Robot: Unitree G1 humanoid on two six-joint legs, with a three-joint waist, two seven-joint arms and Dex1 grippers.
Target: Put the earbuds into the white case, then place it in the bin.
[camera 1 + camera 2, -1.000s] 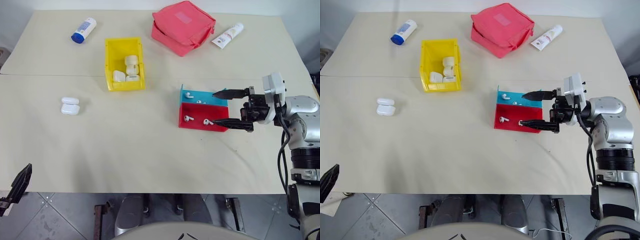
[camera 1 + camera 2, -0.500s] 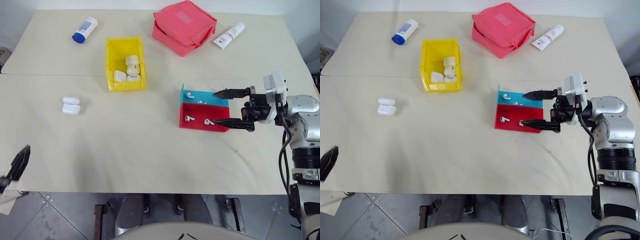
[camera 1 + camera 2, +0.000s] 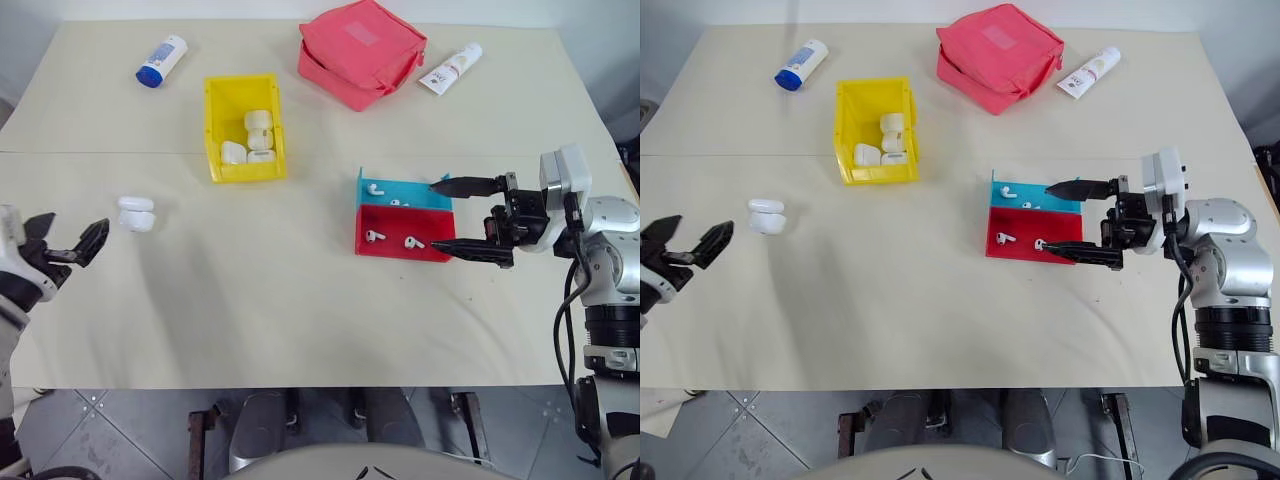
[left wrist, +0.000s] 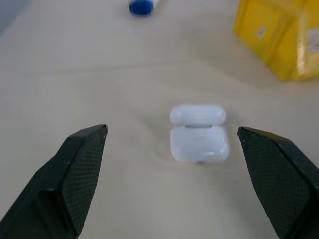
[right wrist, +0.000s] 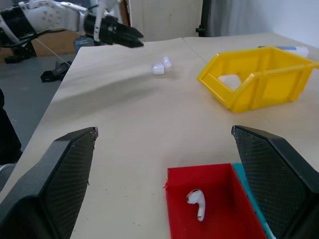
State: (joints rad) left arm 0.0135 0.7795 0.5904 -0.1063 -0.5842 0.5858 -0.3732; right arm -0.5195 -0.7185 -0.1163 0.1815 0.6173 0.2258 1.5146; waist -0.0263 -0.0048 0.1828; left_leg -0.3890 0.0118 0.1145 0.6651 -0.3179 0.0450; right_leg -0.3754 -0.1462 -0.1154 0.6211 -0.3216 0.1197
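The white case (image 3: 136, 213) lies on the table at the left with its lid swung open, nothing inside it in the left wrist view (image 4: 199, 134). My left gripper (image 3: 70, 236) stands open just short of the case, pointing at it. Two earbuds (image 3: 375, 237) lie in the red tray (image 3: 400, 247), and more rest in the blue tray (image 3: 420, 198) behind it. Over the trays' right end my right gripper (image 3: 438, 216) hangs open and empty. The yellow bin (image 3: 222, 150) sits behind the case and holds several white cases.
A pink pouch (image 3: 362, 52), a white tube (image 3: 451, 68) and a blue-capped bottle (image 3: 162, 60) lie along the table's far side. Bare tabletop stretches between the case and the trays.
My left gripper has come up from below the table's front left edge and moved forward over the table toward the open case. The right gripper has stayed where it was.
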